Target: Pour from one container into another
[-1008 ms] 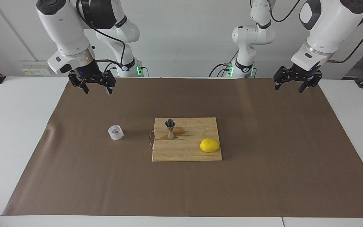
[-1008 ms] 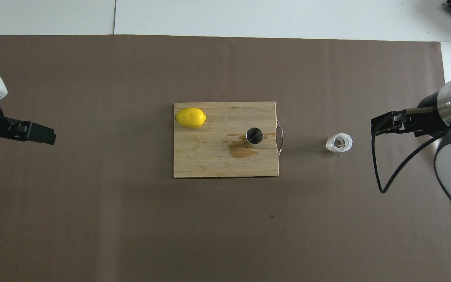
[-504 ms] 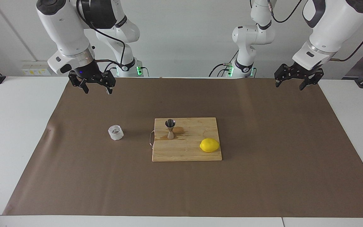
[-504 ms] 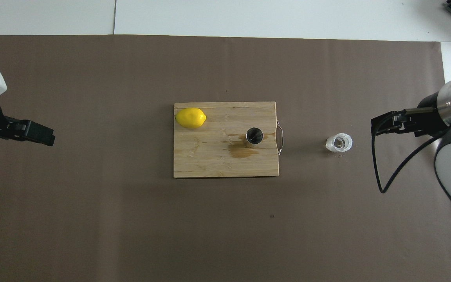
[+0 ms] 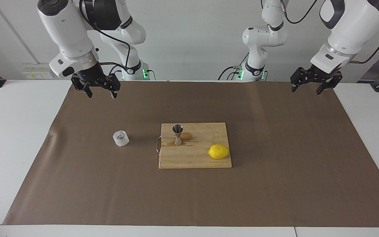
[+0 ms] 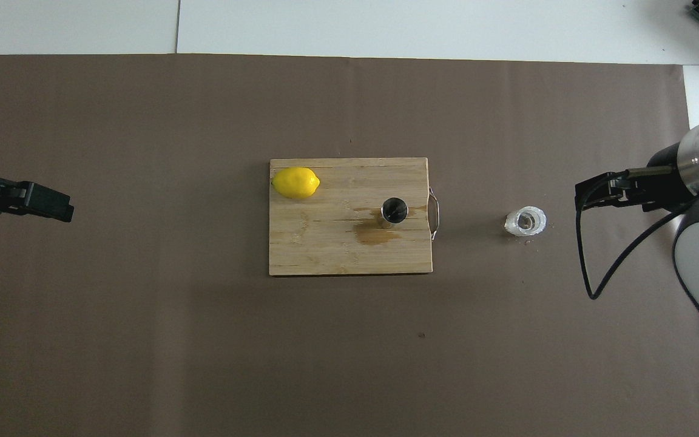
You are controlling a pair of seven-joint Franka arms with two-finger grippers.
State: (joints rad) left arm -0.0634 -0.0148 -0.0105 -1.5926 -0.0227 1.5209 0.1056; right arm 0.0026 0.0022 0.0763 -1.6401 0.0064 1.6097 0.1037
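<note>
Bench [image 5: 18, 138]: white top, covered over most of its width by a brown paper sheet [image 5: 275, 171].
Board: rectangular wooden cutting board [image 5: 206, 161] with a wire handle, at mid-sheet; a brown wet stain [image 6: 374, 233] on it beside the jigger's foot.
Lemon: whole yellow lemon [image 5: 218, 151] on the board's corner toward the left arm's end, well apart from the jigger.
Obstructions: nothing stands between the cup and the jigger except the board's handle.
Right hand [image 5: 99, 92]: black two-finger hand, fingers spread wide, holding nothing, raised over the sheet's edge at the right arm's end.
Left hand [image 5: 309, 89]: black, fingers spread wide, holding nothing, raised over the sheet's edge at the left arm's end.
Cup: small squat clear faceted glass cup [image 5: 120, 138], upright on the sheet beside the board's handle end, well apart from the right hand.
Jigger: shiny steel hourglass jigger [image 5: 177, 134], upright on the board near the handle, well apart from both hands.
</note>
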